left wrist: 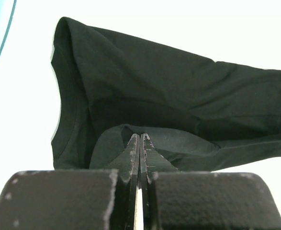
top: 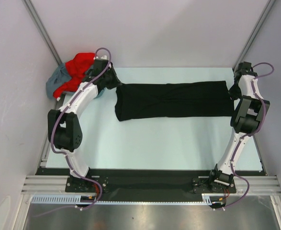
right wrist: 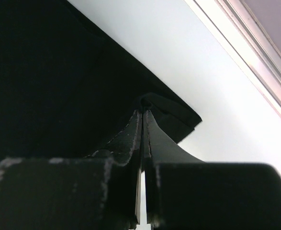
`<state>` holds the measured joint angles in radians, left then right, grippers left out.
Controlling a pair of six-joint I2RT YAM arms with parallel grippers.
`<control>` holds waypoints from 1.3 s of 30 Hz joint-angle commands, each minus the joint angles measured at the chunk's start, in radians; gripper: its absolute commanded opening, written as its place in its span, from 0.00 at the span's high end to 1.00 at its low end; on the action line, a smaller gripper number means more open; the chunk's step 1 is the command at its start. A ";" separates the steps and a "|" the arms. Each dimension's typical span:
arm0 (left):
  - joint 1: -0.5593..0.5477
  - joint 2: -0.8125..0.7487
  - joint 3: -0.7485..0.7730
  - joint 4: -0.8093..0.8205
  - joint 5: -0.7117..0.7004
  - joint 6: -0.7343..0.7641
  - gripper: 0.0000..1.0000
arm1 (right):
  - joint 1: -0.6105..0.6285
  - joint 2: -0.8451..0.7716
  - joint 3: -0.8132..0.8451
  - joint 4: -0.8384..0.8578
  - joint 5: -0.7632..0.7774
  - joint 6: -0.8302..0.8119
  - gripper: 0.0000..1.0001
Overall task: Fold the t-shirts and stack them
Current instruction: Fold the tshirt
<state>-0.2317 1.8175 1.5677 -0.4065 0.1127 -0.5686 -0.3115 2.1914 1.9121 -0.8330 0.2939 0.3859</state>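
Black t-shirt (top: 171, 99): folded strip on the surface (top: 178, 139), long axis left to right.
Left end effector (left wrist: 139, 138): clamped on its left end.
Right end effector (right wrist: 143, 111): pinching its right end.

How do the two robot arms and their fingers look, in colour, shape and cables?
Both the left arm and the right arm have smooth white links joined by bulky black joints. A thin purple cable loops along each one. The fingers are black, flat and tapered, with whitish scuffs on their inner edges.
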 commanded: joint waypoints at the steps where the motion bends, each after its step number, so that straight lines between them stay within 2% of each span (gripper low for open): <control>1: 0.017 0.022 0.071 0.017 0.008 0.029 1.00 | -0.006 0.025 0.073 -0.014 -0.009 -0.018 1.00; 17: 0.020 0.190 0.245 0.002 0.070 0.019 1.00 | -0.015 0.091 0.137 -0.040 -0.015 -0.010 1.00; 26: 0.026 0.250 0.333 -0.032 0.024 0.016 1.00 | -0.014 0.114 0.154 -0.040 -0.019 -0.005 1.00; 39: 0.051 0.328 0.391 -0.052 0.047 0.015 1.00 | -0.011 0.146 0.185 -0.044 -0.035 0.005 1.00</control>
<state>-0.1970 2.1277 1.8984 -0.4652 0.1524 -0.5659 -0.3187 2.3245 2.0453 -0.8730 0.2554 0.3882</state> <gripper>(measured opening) 0.005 0.010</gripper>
